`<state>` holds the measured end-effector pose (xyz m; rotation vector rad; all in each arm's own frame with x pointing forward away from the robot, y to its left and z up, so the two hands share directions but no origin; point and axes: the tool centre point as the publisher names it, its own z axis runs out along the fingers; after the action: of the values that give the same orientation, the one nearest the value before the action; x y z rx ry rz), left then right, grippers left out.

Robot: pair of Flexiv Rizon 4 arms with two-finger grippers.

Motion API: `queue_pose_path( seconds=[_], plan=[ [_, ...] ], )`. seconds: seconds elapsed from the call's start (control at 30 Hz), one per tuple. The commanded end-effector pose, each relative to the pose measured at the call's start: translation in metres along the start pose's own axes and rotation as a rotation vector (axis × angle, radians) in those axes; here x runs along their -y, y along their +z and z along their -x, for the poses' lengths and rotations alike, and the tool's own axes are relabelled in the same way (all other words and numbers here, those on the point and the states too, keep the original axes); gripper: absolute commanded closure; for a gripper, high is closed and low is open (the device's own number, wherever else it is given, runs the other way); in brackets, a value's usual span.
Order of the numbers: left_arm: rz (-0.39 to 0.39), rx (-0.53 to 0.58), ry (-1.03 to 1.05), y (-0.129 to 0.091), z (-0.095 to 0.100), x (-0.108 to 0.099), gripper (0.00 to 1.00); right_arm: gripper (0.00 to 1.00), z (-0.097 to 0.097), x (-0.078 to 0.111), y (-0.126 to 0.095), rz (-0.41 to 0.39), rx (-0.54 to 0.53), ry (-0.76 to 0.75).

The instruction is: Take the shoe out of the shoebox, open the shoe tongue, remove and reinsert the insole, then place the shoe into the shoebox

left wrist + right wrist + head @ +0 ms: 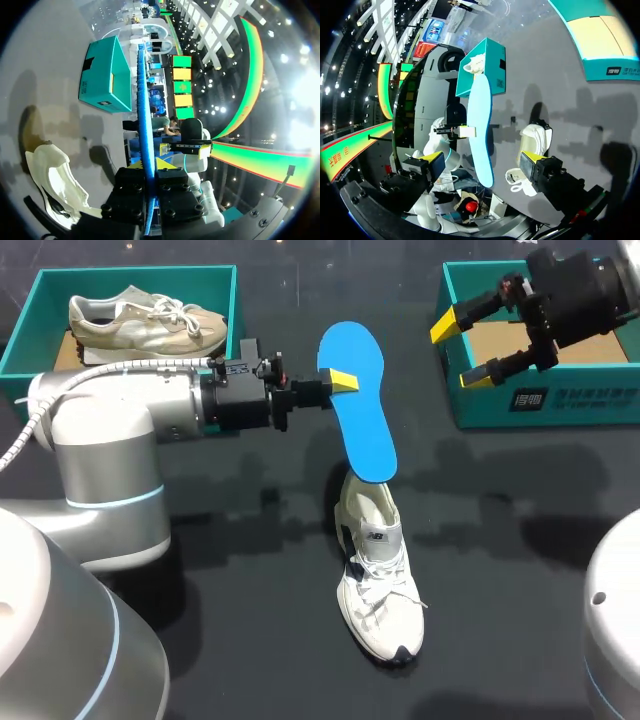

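Observation:
A blue insole [360,405] hangs in the air over the table's middle, and my left gripper [340,382] is shut on its edge near the wider end. In the left wrist view the insole [144,115] shows edge-on between the yellow tips of that gripper [150,164]. Its lower tip is just above the opening of a white shoe [378,580] that lies on the table, toe toward the front. My right gripper [466,348] stands open and empty over the left rim of the right teal shoebox [545,405]. Its wrist view shows the insole [481,125] and white shoe [535,140] ahead of it.
A second teal box [40,300] at the back left holds a beige shoe [150,320]. The right box shows only its cardboard floor. The left arm's grey body [100,430] spans the table's left side.

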<state>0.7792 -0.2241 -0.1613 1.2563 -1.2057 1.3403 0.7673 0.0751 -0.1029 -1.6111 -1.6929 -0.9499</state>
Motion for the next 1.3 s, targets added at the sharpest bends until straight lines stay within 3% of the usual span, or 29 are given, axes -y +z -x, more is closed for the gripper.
queue_pose_path(
  seconds=[0.03, 0.43, 0.9, 1.17, 1.3],
  plan=[
    [-0.001, -0.001, 0.001, 0.001, 0.001, 0.0, 1.0, 0.0, -0.014, 0.003, -0.002, -0.002, 0.332, 0.025],
    [-0.001, -0.001, 0.001, 0.001, 0.001, 0.0, 1.0, 0.0, -0.037, 0.0, 0.004, -0.051, 0.582, 0.009],
    [-0.001, -0.001, 0.001, 0.001, 0.001, 0.0, 1.0, 0.0, -0.075, 0.022, 0.02, -0.091, 0.845, -0.057],
    [-0.001, -0.001, 0.001, 0.001, 0.001, 0.0, 1.0, 0.0, -0.094, 0.034, 0.043, -0.024, 1.003, -0.058],
    [-0.001, -0.001, 0.001, 0.001, 0.001, 0.0, 1.0, 0.0, -0.096, 0.036, 0.049, -0.004, 1.032, -0.057]
  ],
)
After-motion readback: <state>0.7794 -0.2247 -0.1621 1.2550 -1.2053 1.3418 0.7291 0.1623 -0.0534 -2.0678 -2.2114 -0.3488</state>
